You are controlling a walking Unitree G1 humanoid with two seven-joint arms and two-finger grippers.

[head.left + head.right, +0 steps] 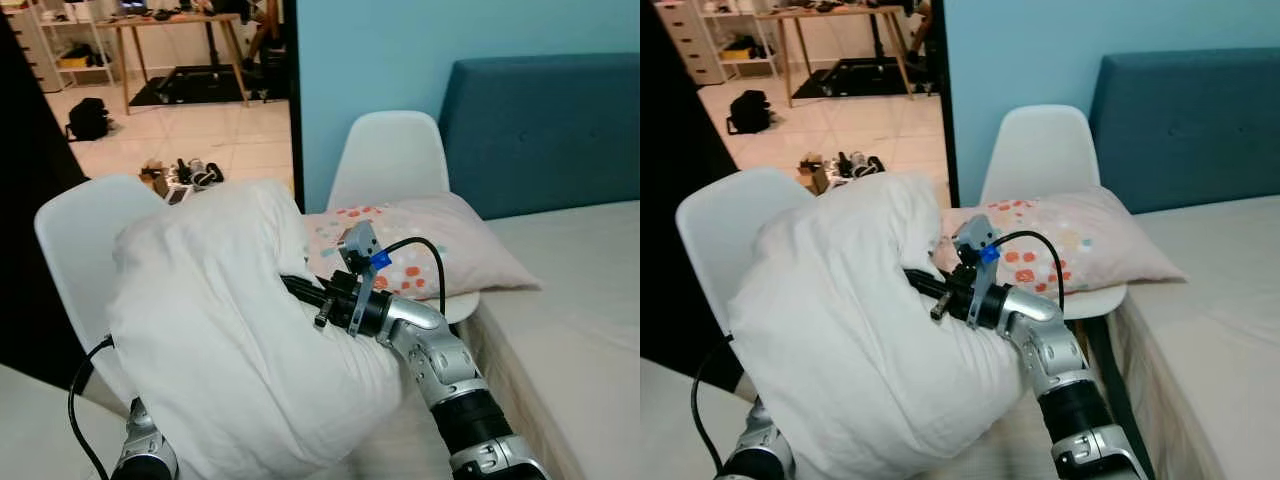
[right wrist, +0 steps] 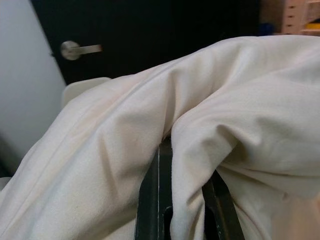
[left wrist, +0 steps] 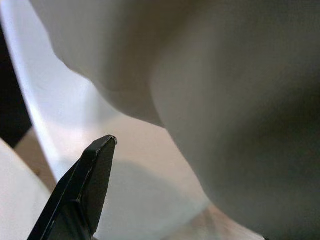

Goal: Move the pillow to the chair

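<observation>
Pillow (image 1: 210, 330) soft, light, floppy, right gripper (image 1: 300, 290) jaws pinching a fold, left gripper (image 3: 85, 190) beneath, jaws' state unclear, near chair (image 1: 75, 240).

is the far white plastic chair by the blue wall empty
No, a pink pillow with orange and teal dots lies on the seat of the far white plastic chair.

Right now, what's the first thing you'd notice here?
The big white pillow, held up in front of the robot; the right gripper is pinching a fold of it. Behind it stand two white chairs, and the far chair beside the bed holds a spotted pillow.
</observation>
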